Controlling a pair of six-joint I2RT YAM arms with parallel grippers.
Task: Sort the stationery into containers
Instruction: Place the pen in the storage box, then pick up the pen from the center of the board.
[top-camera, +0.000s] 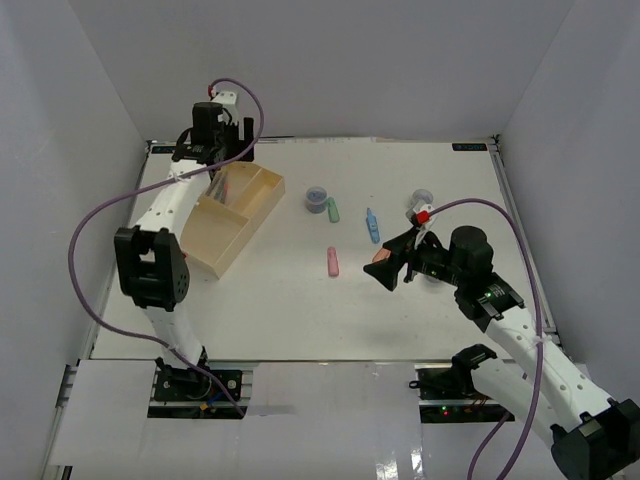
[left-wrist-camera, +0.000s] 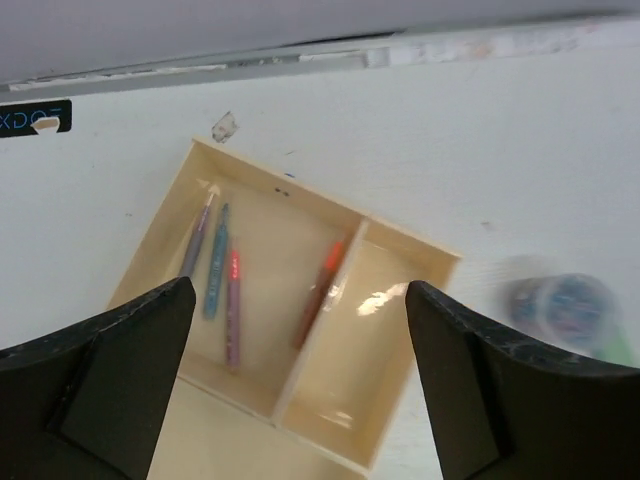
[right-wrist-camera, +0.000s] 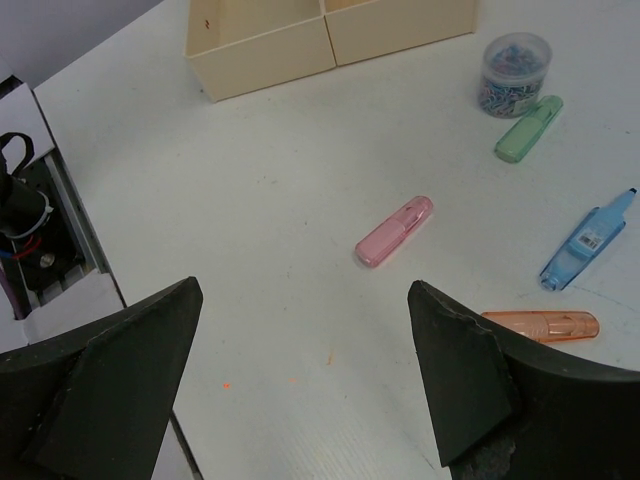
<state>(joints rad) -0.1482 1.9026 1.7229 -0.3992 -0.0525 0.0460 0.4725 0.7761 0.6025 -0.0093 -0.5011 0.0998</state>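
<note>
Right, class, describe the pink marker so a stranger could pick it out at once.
Find the cream tray on the left of the table and look right. The pink marker lies on the near side of the green marker; it is the only pink thing outside the tray.

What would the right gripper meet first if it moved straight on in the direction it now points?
Probably the pink marker, lying on the table straight ahead of the open right gripper. Depth is unclear, so it might touch the bare table just before it.

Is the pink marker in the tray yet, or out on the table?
Out: the pink marker lies flat on the table, apart from the tray.
</note>
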